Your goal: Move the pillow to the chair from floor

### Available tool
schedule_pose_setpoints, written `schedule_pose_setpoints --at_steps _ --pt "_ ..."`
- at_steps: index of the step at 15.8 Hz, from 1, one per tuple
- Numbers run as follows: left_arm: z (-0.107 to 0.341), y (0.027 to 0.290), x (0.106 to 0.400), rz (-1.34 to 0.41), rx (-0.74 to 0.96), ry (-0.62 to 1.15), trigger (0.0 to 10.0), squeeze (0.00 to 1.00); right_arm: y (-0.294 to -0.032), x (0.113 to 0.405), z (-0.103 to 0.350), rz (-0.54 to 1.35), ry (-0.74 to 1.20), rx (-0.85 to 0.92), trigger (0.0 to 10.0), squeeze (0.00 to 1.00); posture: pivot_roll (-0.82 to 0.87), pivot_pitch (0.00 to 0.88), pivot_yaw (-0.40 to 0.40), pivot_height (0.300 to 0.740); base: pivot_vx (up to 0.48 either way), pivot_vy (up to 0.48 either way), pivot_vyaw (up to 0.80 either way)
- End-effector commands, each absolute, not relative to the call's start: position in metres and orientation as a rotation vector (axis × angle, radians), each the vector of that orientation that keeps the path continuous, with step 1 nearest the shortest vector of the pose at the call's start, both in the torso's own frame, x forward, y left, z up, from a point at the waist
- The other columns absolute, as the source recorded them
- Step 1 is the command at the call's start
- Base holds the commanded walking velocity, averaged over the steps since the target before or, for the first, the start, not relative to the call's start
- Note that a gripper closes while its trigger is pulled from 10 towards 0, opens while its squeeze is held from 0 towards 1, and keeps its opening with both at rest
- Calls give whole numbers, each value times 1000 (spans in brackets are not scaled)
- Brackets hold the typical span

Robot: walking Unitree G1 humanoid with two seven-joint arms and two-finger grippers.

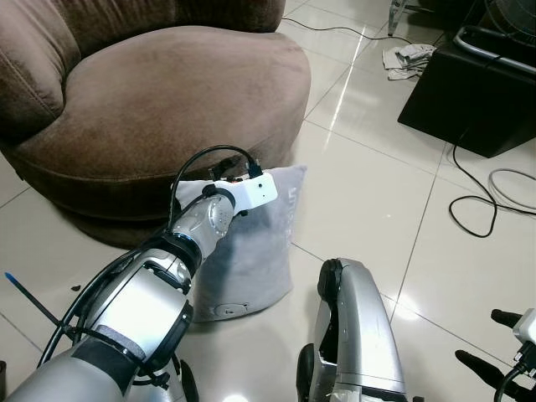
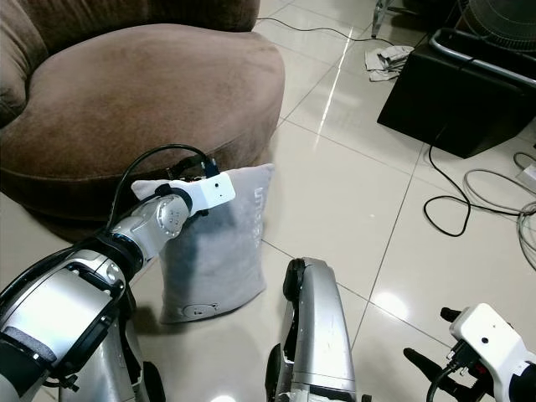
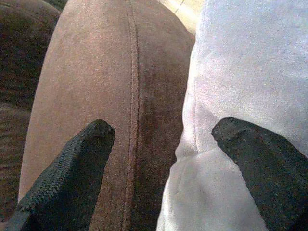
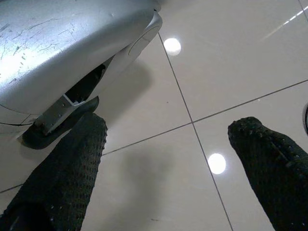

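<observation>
- Pillow [image 1: 251, 243]: pale grey, standing upright on the tiled floor [image 1: 360, 184], its back close against the base of the brown chair [image 1: 167, 100].
- Left end effector [image 3: 161, 144]: reached over the pillow's top edge beside the chair. In the left wrist view its two black fingers [image 3: 72, 168] are spread wide, one over the brown chair fabric, the other over the pillow's pale cloth; the pillow's edge lies in the gap between them. Whether either finger touches the cloth cannot be told.
- Left arm: its silver forearm and white wrist housing [image 1: 251, 191] sit in front of the pillow's upper part, with a black cable looped above.
- Right end effector [image 4: 168, 159]: low on the robot's right, above bare floor tile, well apart from the pillow. Its fingers [image 4: 269, 168] are spread wide and hold nothing.
- A silver robot leg [image 1: 356, 327] stands on the tiles just to the right of the pillow.
- Farther back on the right: a black box [image 1: 469, 92], cables [image 1: 477, 209] trailing over the floor, and a crumpled cloth [image 1: 406, 59].
</observation>
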State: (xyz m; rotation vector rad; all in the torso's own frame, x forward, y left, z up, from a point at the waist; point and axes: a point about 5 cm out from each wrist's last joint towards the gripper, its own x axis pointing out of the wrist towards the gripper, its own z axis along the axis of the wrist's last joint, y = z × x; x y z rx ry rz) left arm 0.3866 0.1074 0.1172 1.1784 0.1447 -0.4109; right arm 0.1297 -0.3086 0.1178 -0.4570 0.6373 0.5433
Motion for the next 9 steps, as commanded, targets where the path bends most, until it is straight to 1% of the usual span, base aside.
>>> schedule_pose_setpoints --at_steps 1,4,7,9 --pt "110 104 383 -476 1142 190 0 0 -307 128 117 549 641 -462 10000 0 -489 107 -59 383 0 0 0" --pt "109 107 383 -465 1163 197 0 0 -307 129 117 550 640 -463 10000 0 -488 106 -60 383 0 0 0" --pt "108 107 382 -494 1201 212 0 0 -305 130 118 555 638 -464 10000 0 -486 107 -64 383 0 0 0" --pt "96 106 375 -634 1237 291 0 0 -305 130 118 557 637 -465 10000 0 -489 109 -67 383 0 0 0"
